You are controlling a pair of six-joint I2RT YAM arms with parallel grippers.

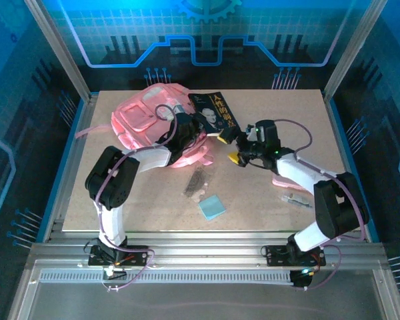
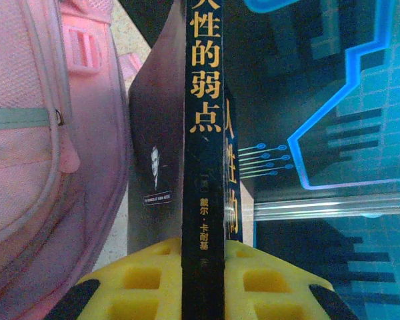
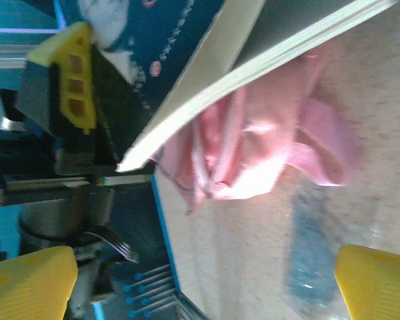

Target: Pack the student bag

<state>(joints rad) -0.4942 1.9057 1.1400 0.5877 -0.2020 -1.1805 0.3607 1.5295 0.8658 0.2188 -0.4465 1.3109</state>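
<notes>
My left end effector (image 2: pixel 203 277) was clamped narrow on the book (image 2: pixel 203 133), a yellow pad (image 2: pixel 141 280) on each cover and the spine with its yellow lettering running straight up between them. From above, the book (image 1: pixel 213 112) sat tilted at the right edge of the student bag (image 1: pixel 145 120), front cover facing up. I couldn't tell whether it touched the fabric. The bag lay at the far left of the counter (image 1: pixel 267 220), pink and slumped, with a strap trailing off to the left. In my left wrist view the bag (image 2: pixel 27 147) was just left of the book, its zipper pull hanging down.

My right end effector (image 1: pixel 231 148) stood wide with nothing between its fingers, just near and right of the book's lower corner. In its own camera the book's pale page edge (image 3: pixel 267 57) slanted across the top, with the bag (image 3: pixel 253 147) bunched beneath it and my left end effector (image 3: pixel 73 83) gripping at the upper left.

On the bare counter nearer the bases lay a dark mesh pouch (image 1: pixel 198 181) and, just near and right of it, a light blue square pad (image 1: pixel 212 207).
</notes>
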